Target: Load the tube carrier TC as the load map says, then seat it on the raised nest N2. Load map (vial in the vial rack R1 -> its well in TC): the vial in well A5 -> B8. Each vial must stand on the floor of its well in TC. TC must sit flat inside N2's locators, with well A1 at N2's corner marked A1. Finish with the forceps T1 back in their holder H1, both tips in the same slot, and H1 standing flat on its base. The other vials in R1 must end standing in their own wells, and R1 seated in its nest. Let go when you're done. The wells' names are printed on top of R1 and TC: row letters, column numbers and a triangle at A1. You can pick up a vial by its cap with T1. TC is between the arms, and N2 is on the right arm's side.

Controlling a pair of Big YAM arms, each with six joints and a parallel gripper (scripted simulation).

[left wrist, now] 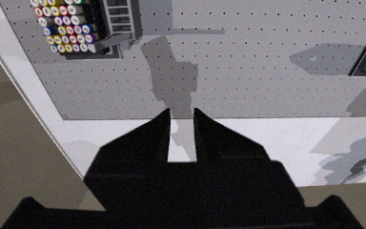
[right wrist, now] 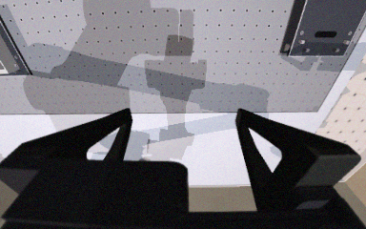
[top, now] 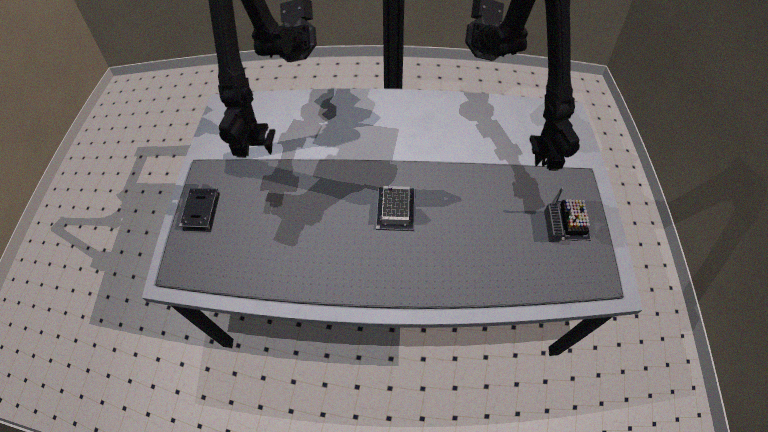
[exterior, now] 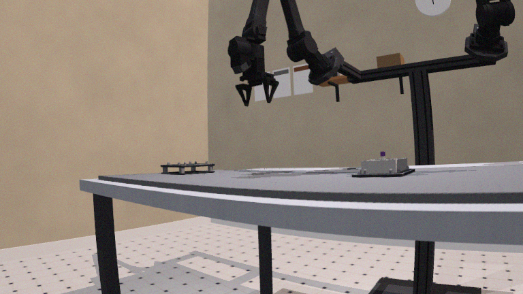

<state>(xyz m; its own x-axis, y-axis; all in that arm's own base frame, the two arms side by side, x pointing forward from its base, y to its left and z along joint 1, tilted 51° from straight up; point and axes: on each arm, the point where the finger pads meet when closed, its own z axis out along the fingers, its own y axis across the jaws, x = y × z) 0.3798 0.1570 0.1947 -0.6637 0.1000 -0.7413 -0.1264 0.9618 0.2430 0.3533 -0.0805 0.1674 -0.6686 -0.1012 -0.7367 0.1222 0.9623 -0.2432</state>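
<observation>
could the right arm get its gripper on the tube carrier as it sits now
Probably yes: the right gripper is open, and nothing visible stands between it and the tube carrier, though it would need to reach inward.

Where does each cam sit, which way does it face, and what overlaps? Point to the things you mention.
Top: high, across the table from the arm mount, looking down; both arms.
Exterior: low, beyond a table edge, facing the wall clock; right arm, part of left.
Left wrist: above left gripper (top: 543,162) (left wrist: 182,112), looking down; its fingers.
Right wrist: likewise, right gripper (exterior: 257,103) (right wrist: 184,114).
Top and exterior share the raised nest (top: 198,208) (exterior: 187,165).
</observation>
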